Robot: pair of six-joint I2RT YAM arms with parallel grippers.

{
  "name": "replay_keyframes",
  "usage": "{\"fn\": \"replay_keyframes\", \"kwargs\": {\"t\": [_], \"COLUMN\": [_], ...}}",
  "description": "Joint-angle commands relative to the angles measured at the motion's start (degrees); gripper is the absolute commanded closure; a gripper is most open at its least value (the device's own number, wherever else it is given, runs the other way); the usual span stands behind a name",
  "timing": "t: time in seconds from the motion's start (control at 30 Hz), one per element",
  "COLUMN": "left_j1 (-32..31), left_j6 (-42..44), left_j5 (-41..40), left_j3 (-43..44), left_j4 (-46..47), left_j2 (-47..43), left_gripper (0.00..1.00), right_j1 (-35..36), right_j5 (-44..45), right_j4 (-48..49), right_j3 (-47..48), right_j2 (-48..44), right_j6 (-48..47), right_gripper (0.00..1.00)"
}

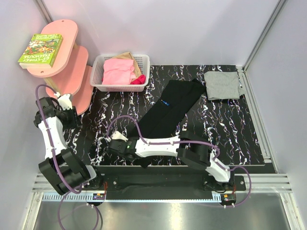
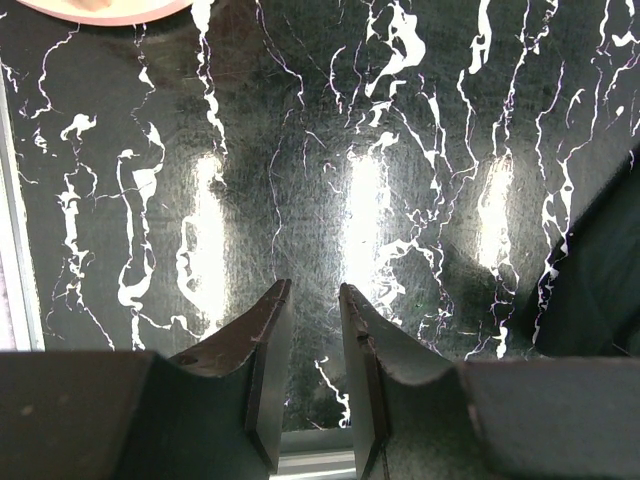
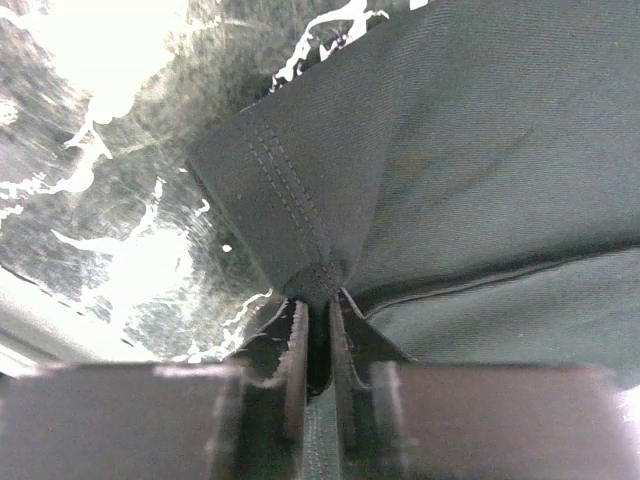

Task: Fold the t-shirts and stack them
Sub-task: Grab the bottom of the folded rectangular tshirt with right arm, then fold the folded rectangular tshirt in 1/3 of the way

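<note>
Hem corner of the black t-shirt [image 1: 169,111] sits pinched in your right tool [image 3: 318,312]. The shirt lies long across the tabletop [image 1: 230,129], with the grey t-shirt [image 1: 221,85] folded at the far right. Your left tool [image 2: 312,305] hangs slightly parted, empty.

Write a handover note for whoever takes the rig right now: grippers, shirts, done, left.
Left gripper: slightly open, empty, over bare table.
Right gripper: pinched shut on a stitched hem corner of the black t-shirt.
That shirt is folded into a long strip, lying diagonally mid-table, its near end in the right gripper.
Grey t-shirt: folded, at the far right corner.
Done: grey folded; black narrowed lengthwise.
Left: fold the black one shorter, then stack the two.
</note>
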Motion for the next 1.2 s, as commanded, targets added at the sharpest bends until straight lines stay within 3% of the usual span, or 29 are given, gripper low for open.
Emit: {"fn": "replay_keyframes", "kwargs": {"t": [0.0, 0.63, 0.77, 0.9, 1.03, 1.17], "left_j1": [0.4, 0.5, 0.6, 0.5, 0.6, 0.6], "left_j6": [0.5, -0.4, -0.1, -0.1, -0.4, -0.8], "left_j5": [2.3, 4.3, 4.1, 4.1, 5.0, 5.8], "left_j3": [2.4, 3.9, 4.3, 5.0, 5.3, 5.8], "left_j4": [1.4, 1.1, 0.9, 0.7, 0.5, 0.4], "left_j2": [-0.4, -0.3, -0.4, 0.3, 1.2, 2.2], "left_gripper": [0.7, 0.69, 0.69, 0.69, 0.69, 0.69], "right_j1": [-1.0, 1.9, 1.3, -2.9, -13.5, -20.2], "right_j5": [-1.1, -16.7, -19.4, -25.4, -31.2, -35.0], "right_j4": [-10.6, -20.7, -20.0, -14.3, -8.2, -6.8], "right_j3": [-1.0, 22.3, 18.9, 8.7, -0.8, -2.0], "right_j2": [4.9, -1.9, -4.5, -12.0, -18.0, -20.4], "right_j6": [0.7, 2.6, 2.9, 3.9, 3.8, 2.0], "right_gripper": [1.0, 1.0, 1.0, 1.0, 1.0, 1.0]}}
